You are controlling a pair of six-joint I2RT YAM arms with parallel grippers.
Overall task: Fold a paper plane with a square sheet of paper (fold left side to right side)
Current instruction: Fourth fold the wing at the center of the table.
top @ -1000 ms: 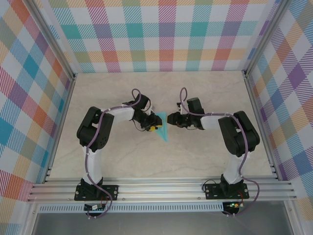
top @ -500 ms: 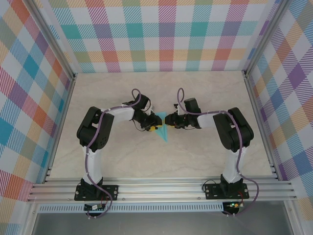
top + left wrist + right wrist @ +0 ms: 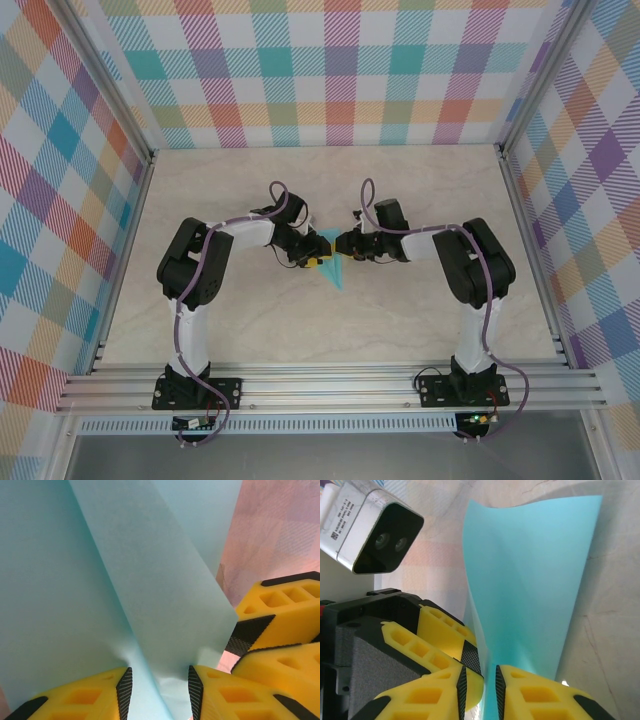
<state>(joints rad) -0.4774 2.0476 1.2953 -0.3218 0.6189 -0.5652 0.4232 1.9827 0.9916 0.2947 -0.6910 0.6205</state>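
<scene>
The turquoise sheet of paper is folded into a narrow dart, the paper plane (image 3: 336, 274), lying mid-table with its tip toward the near edge. My left gripper (image 3: 316, 260) comes at it from the left. In the left wrist view its jaws (image 3: 159, 682) press on raised folds of the plane (image 3: 125, 580), which dimple at both pads. My right gripper (image 3: 346, 246) meets the plane from the right. Its jaws (image 3: 480, 676) stand narrowly apart around an upright flap (image 3: 535, 580); the right pad touches the paper, and a slim gap shows at the left pad.
The two grippers nearly touch: the right gripper's yellow fingers (image 3: 280, 612) sit just right of the left jaws, and the left wrist camera (image 3: 370, 530) looms close. Aluminium rails (image 3: 330, 385) and plaid walls enclose the beige table (image 3: 250, 320).
The right gripper has moved left up to the plane and its jaws have narrowed around the flap. The left gripper and the plane have stayed put.
</scene>
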